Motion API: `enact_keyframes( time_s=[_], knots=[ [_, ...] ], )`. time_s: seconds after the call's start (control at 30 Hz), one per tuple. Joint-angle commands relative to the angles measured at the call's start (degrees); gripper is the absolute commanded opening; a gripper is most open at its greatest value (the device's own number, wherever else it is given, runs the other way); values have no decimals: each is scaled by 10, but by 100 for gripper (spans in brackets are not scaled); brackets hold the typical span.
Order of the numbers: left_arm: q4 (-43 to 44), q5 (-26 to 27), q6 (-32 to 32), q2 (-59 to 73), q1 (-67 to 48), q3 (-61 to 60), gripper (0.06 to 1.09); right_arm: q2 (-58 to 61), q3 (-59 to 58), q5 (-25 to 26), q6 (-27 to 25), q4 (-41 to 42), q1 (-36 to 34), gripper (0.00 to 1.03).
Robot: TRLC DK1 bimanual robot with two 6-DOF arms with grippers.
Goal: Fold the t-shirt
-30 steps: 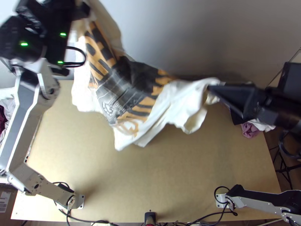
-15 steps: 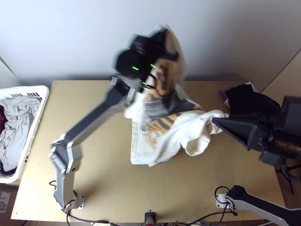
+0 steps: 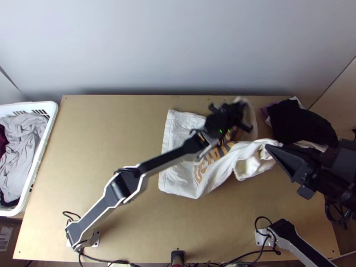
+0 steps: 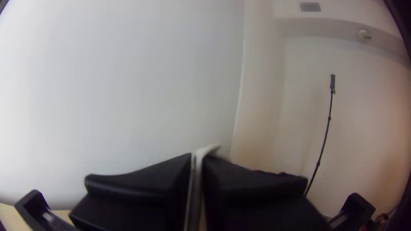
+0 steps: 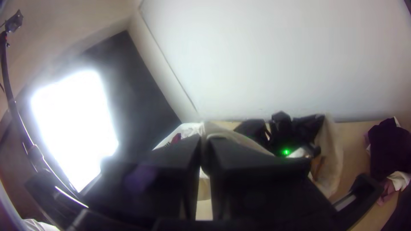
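Note:
The white t-shirt (image 3: 178,177) with an orange and dark print lies partly on the table right of the middle, its right part raised and bunched. At its far end my left gripper (image 3: 244,116) holds a raised edge; in the left wrist view the left gripper (image 4: 197,167) is shut on a strip of pale cloth. My right gripper (image 3: 275,153) is at the shirt's right end, above the table; in the right wrist view the right gripper (image 5: 205,149) is shut on the cloth. The left arm covers part of the print.
A white laundry basket (image 3: 50,129) with clothes stands at the left edge. At the back right lies a pile of dark clothes (image 3: 298,122), near the right gripper. Behind the table rises a pale wall (image 3: 178,49). A black device (image 3: 177,258) sits at the near edge.
The left gripper has swung from the far left to the right and lower, carrying its end of the shirt. The shirt's left part has come down onto the table. The right gripper has shifted slightly right and nearer.

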Motion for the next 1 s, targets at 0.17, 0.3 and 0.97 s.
enact_keyframes(
  time_s=[0.17, 0.3, 0.97],
  knots=[
    [8, -16, 16, 48, -9, -7, 104, -33, -42, 3, 0, 89, -133, 3],
    [-56, -38, 13, -47, 45, -71, 104, -9, -33, 2, 3, 109, -173, 3],
    [-102, -22, 13, -604, 142, -584, 104, 38, -47, 47, 13, 203, -235, 3]
  ],
)
